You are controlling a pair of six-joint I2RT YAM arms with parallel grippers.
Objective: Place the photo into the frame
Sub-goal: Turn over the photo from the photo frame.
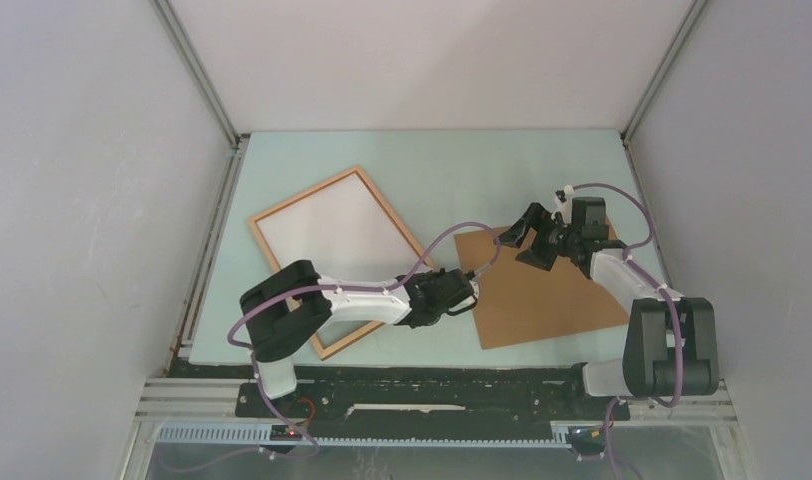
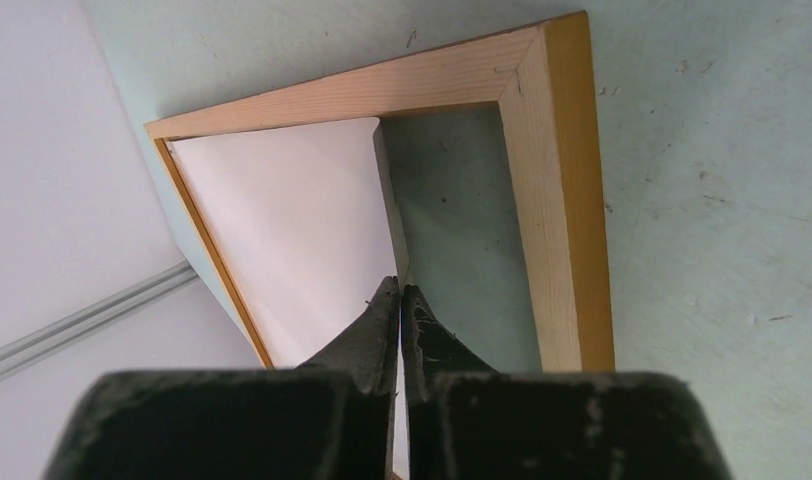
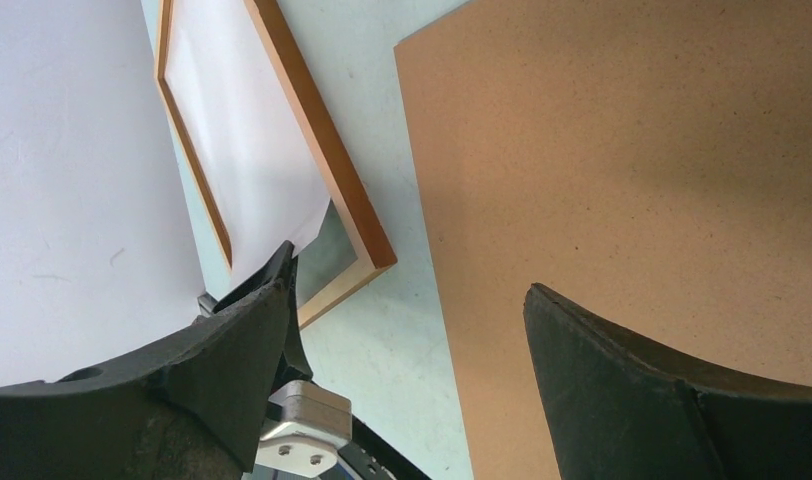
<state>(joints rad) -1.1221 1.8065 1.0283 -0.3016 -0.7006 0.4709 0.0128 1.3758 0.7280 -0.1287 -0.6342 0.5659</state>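
Pinching an edge of the photo (image 2: 282,220), the left gripper (image 2: 400,290) is clamped tight. White back up, the sheet sits mostly inside the frame (image 2: 542,200) near the desk (image 1: 482,160) left edge, but the near edge isn't seated yet. The right gripper (image 3: 410,270) hangs wide apart over the backing board (image 3: 632,150). Board's still to go on, I'd guess.

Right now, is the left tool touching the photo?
Touching. Left wrist view: the left tool is shut on the photo at its edge, and the white sheet runs into the slit between the fingers.
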